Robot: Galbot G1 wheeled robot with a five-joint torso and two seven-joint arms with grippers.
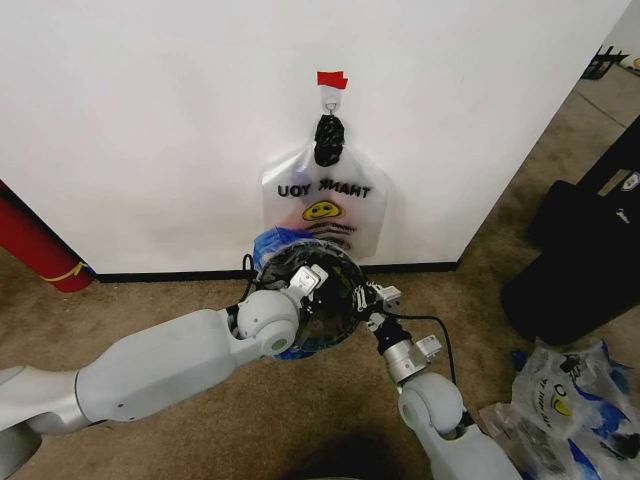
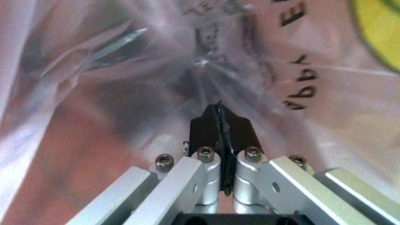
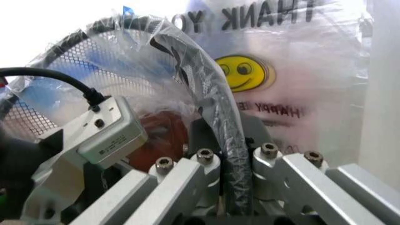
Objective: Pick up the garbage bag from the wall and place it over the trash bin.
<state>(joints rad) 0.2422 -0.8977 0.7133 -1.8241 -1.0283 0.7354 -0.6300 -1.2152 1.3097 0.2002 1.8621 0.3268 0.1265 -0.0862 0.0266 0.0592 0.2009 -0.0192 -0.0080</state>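
White wall (image 1: 150, 120) with a black baseboard stood behind brown carpet, a red tape strip (image 1: 331, 79) above a small hook (image 1: 330, 101).

The task was in its last step. The garbage bag (image 1: 268, 243) was already off the wall and draped over the trash bin (image 1: 335, 275), which stood on the floor just before the baseboard. The left gripper (image 2: 220, 117) was down inside the bag, its jaws pressed together, apparently on a fold of film. The right gripper (image 3: 228, 136) sat at the bin's right edge, its jaws pinching the film-covered rim.

By my judgement the next move called for tugging the film evenly down around the rim, then letting go without lifting the thin plastic back off.

Counted:
- one bin
- one bag on it
- one similar bag (image 1: 325, 205) hanging from the hook
- one bundle of bags (image 1: 560, 400) on the floor at right
- one black case (image 1: 580, 250)
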